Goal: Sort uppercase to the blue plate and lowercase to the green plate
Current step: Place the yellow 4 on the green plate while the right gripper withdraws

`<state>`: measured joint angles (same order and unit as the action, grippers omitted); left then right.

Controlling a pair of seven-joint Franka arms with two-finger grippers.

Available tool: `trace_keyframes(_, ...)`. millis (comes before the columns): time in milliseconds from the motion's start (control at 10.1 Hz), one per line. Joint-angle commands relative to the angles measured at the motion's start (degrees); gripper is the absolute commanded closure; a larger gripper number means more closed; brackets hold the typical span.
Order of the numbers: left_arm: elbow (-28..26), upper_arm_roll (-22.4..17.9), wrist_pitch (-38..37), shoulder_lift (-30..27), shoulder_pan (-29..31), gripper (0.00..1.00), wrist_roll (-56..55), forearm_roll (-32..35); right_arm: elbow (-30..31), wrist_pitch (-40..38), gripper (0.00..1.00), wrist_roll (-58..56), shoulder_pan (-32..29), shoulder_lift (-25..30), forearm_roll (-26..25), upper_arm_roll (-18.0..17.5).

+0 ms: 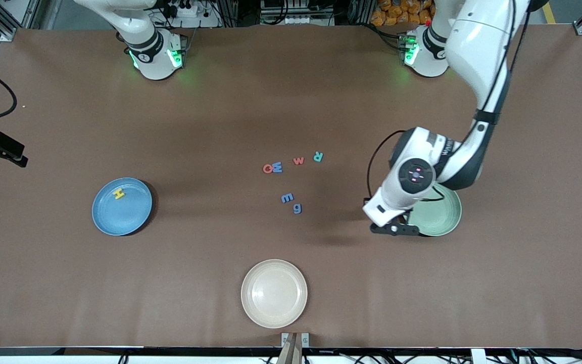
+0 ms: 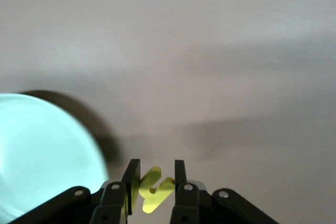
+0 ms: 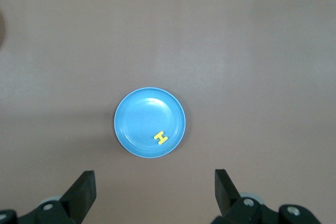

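The left end effector (image 2: pixel 153 182) grips the yellow h (image 2: pixel 153 191) just beside the green plate (image 1: pixel 442 222). The right end effector (image 3: pixel 155 192) waits wide open and empty, high above the blue plate (image 3: pixel 144 116), where the yellow H (image 3: pixel 161 138) lies.

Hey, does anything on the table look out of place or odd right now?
One thing: the red Q and blue W look jammed together, possibly overlapping, mid-table. Otherwise nothing: the yellow H lies in the blue plate.

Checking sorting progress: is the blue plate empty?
No. The blue plate holds one yellow H, near its rim.
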<state>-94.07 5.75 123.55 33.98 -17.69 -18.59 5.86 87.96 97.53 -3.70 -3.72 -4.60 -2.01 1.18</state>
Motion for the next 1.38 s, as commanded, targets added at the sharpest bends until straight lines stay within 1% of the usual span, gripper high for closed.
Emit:
trace_keyframes(0, -1.03, 0.66, -3.21, -1.72, 4.83, 1.0, 9.05, 1.35, 3.62, 2.22, 0.0, 0.8, -0.94, 2.67, 2.1, -0.57)
trace_keyframes(198, -1.12, 0.57, -6.64, -2.25, 9.32, 1.0, 19.25, 1.35, 3.54, 1.62, 0.0, 0.71, -0.77, 2.58, 2.19, -0.66)
trace_keyframes(297, -1.2, 0.66, -6.74, -2.25, 11.16, 1.0, 21.91, 1.35, 3.54, 1.52, 0.0, 0.8, -0.68, 2.58, 2.19, -0.74)
trace_keyframes(396, -1.2, 0.75, -6.74, -2.16, 11.62, 0.03, 22.28, 1.35, 3.54, 1.52, 0.0, 0.8, -0.68, 2.58, 2.19, -0.74)
trace_keyframes(495, -1.12, 0.75, -6.74, -2.07, 11.45, 0.0, 22.81, 1.26, 3.54, 1.52, 0.0, 0.8, -0.59, 2.58, 2.19, -0.74)
trace_keyframes(989, -0.68, 1.1, -6.31, -1.63, 10.39, 0.0, 20.97, 1.17, 3.18, 0.91, 0.0, 0.8, -0.5, 2.49, 2.19, -0.92)
trace_keyframes(1286, -0.33, 1.19, -4.81, -0.32, 6.71, 0.0, 14.13, 1.09, 2.66, 0.73, 0.0, 0.45, -0.5, 2.06, 2.19, -0.92)
